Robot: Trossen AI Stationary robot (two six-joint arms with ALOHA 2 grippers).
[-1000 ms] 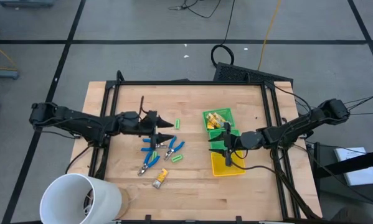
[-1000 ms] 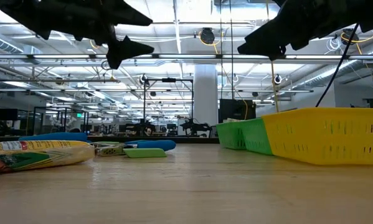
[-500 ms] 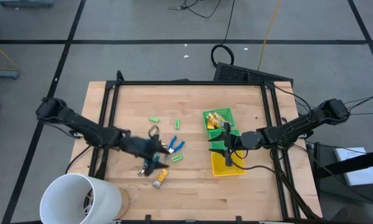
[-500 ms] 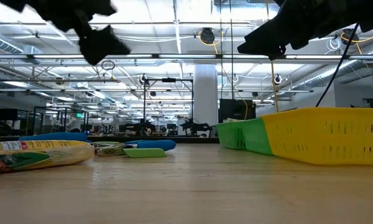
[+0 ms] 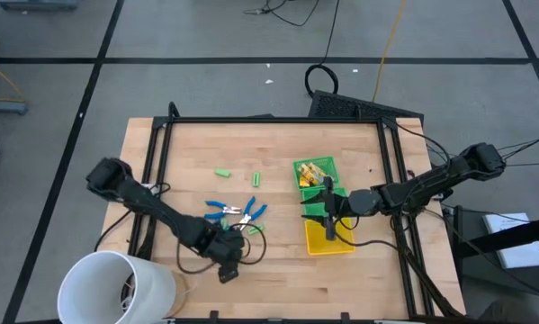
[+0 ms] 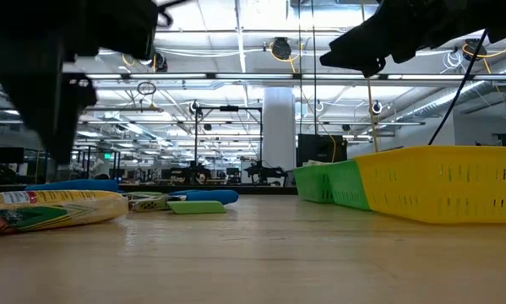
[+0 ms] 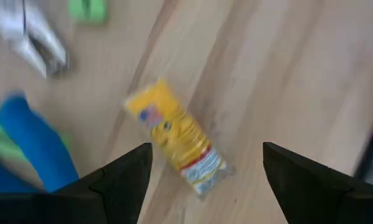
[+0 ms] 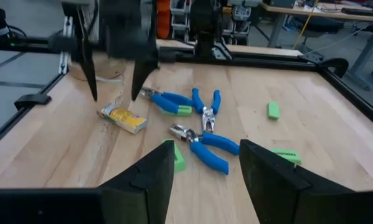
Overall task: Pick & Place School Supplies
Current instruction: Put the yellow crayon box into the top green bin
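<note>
A yellow wrapped block lies flat on the wooden table near its front edge. My left gripper hangs just above it, pointing steeply down. Its fingers are open and stand apart over the block without touching it. Three blue-handled pliers and short green pieces lie farther back. My right gripper hovers open and nearly level above the bins, with nothing between its fingers.
A green bin holding yellow items and a yellow bin stand side by side at the right of centre. A large white cup lies off the table's near left corner. A black frame borders the tabletop.
My left gripper has swung from above the pliers toward the table's near edge and sunk toward the yellow wrapped block. It has tipped from near level to pointing steeply down and has stayed open. The items on the table have not moved.
</note>
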